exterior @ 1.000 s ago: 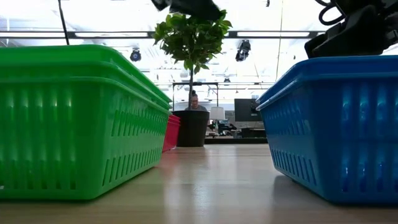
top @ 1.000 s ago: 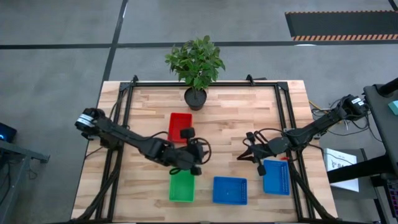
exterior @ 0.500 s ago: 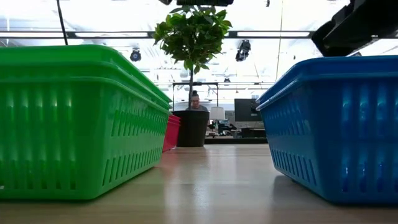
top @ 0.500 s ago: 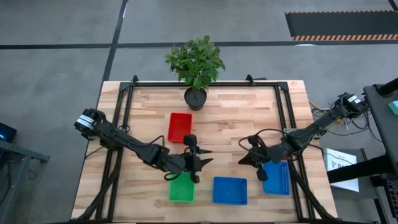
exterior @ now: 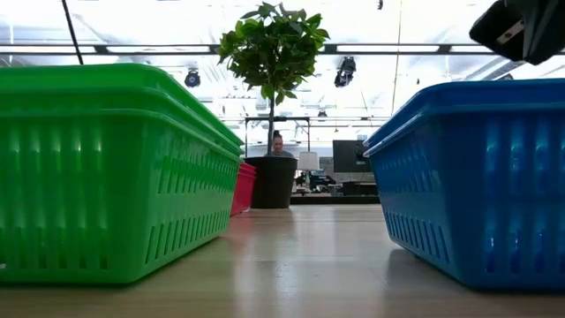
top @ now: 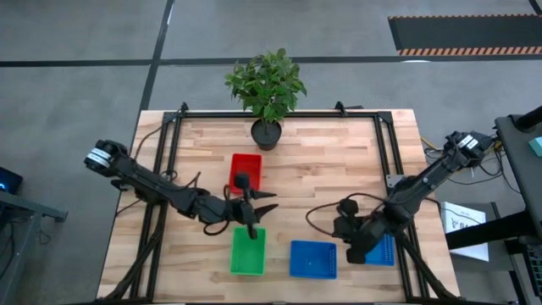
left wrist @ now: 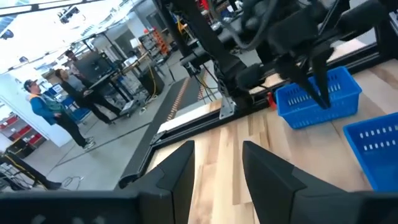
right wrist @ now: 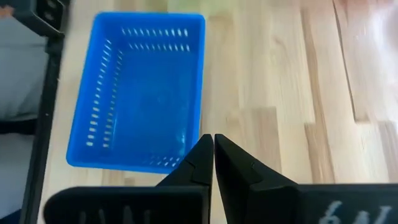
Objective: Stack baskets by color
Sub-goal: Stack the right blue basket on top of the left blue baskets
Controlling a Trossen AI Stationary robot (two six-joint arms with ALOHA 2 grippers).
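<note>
Hovering over open wood between baskets.
Left gripper (top: 254, 212), fingers parted and empty, is hanging above the green basket's (top: 247, 252) far rim; right gripper (right wrist: 213, 155), pinched closed, beside a blue basket (right wrist: 140, 124).

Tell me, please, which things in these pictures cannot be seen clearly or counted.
- Number of baskets in each pile: from above, the red, green and blue piles each look like one basket.
- Second blue basket: the right arm covers part of it in the high view.
- Red pile in the low view: mostly hidden behind the green one.
- Left gripper: dark against dark cables from above; the left wrist view shows its jaws apart.
</note>
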